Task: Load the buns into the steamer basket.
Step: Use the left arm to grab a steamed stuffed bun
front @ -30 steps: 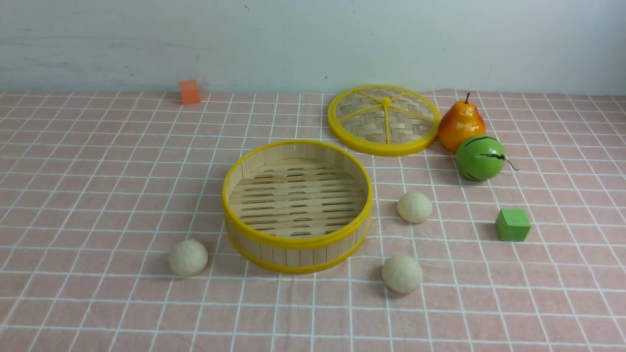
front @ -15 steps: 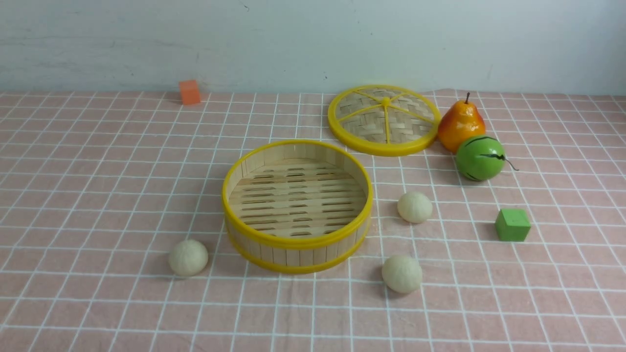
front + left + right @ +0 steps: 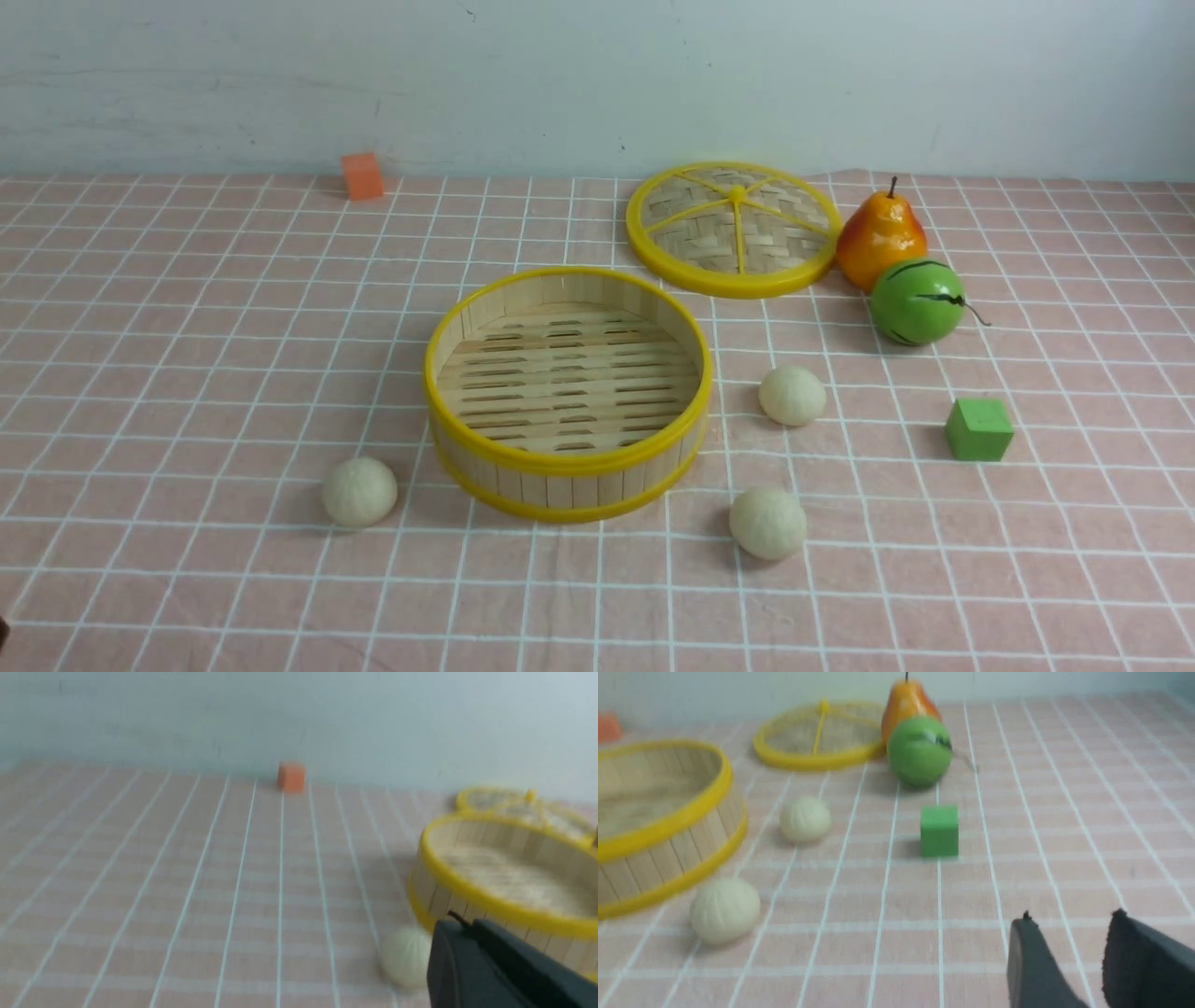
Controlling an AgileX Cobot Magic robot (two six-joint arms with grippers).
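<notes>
Front view: a pink cloth (image 3: 187, 373) with white lines lies under everything.
Basket: the steamer basket (image 3: 566, 464) stands in the middle of the cloth, open on top. Its slat floor shows all the way across.
Left bun: the left bun (image 3: 359, 491) sits on the cloth near the basket, on its left and toward the robot.
Near right bun: the near right bun (image 3: 767, 523) sits on the cloth close to the basket's right front side.
Far right bun: the far right bun (image 3: 792, 395) sits on the cloth to the right of the basket, a bit farther back. It is between the basket and the green block (image 3: 978, 429).
Lid: the lid (image 3: 734, 229) lies flat behind the basket, a little to the right and apart from it.
Fruit: the pear (image 3: 879, 238) stands just beside the lid on its right. The green fruit (image 3: 917, 301) sits right in front of the pear.
Orange block: the orange block (image 3: 362, 175) sits far back on the left, by the wall (image 3: 597, 84).
Left gripper: in the left wrist view the left gripper (image 3: 472, 956) is a dark shape high over the cloth. Only part of it shows, but it is closed, with nothing in it.
Right gripper: in the right wrist view the right gripper (image 3: 1073, 919) has its two fingers apart, and only cloth shows in the gap. It is well apart from the near right bun.
</notes>
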